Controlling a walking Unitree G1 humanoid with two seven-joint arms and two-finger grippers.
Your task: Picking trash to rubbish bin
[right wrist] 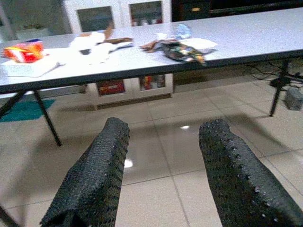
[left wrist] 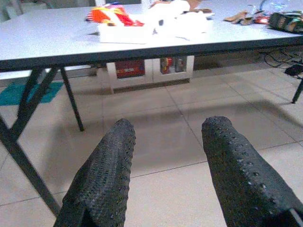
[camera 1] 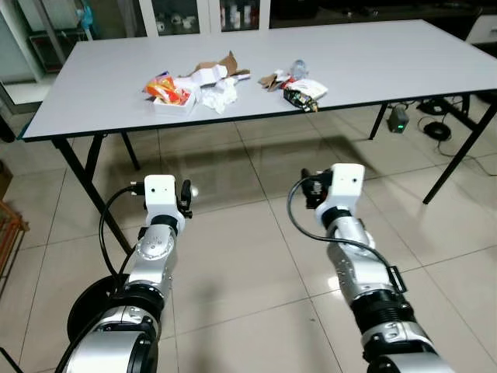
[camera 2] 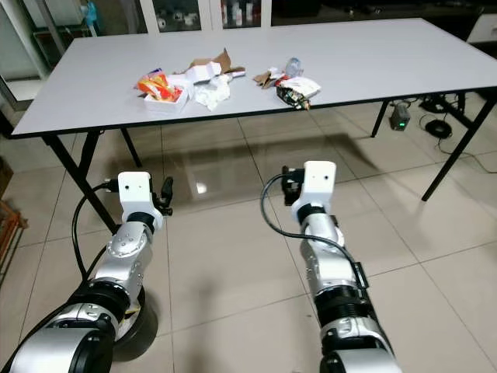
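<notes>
Two grippers, left (left wrist: 163,175) and right (right wrist: 163,175), show parted, empty fingers in the wrist views, while the head view puts the trash (camera 1: 225,85) on the table (camera 1: 388,62) far beyond the fingertips, so reaching now would likely fall short.

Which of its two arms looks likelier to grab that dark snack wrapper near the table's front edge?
Probably the right. The dark snack wrapper lies almost straight ahead of the right gripper, while the left gripper faces the white tray. Both are open, empty and short of the table.
</notes>
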